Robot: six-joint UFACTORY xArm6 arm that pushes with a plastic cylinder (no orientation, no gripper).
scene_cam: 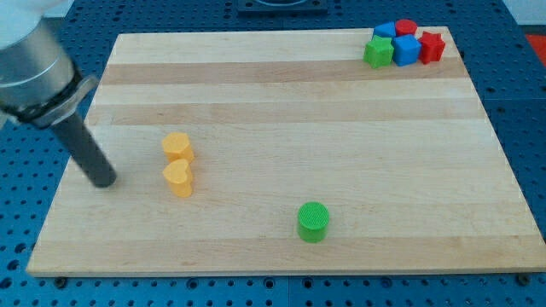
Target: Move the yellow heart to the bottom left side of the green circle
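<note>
The yellow heart (178, 178) lies on the wooden board left of centre, touching a yellow hexagon-like block (177, 147) just above it. The green circle (313, 221) stands near the board's bottom edge, to the right of and below the heart. My tip (103, 181) rests on the board to the left of the yellow heart, well apart from it. The dark rod rises from the tip toward the view's upper left.
A cluster sits at the board's top right corner: a green block (378, 52), a blue cube (406, 50), another blue block (385, 31), a red block (406, 28) and a red star-like block (432, 46). The board's left edge (61, 183) is close to my tip.
</note>
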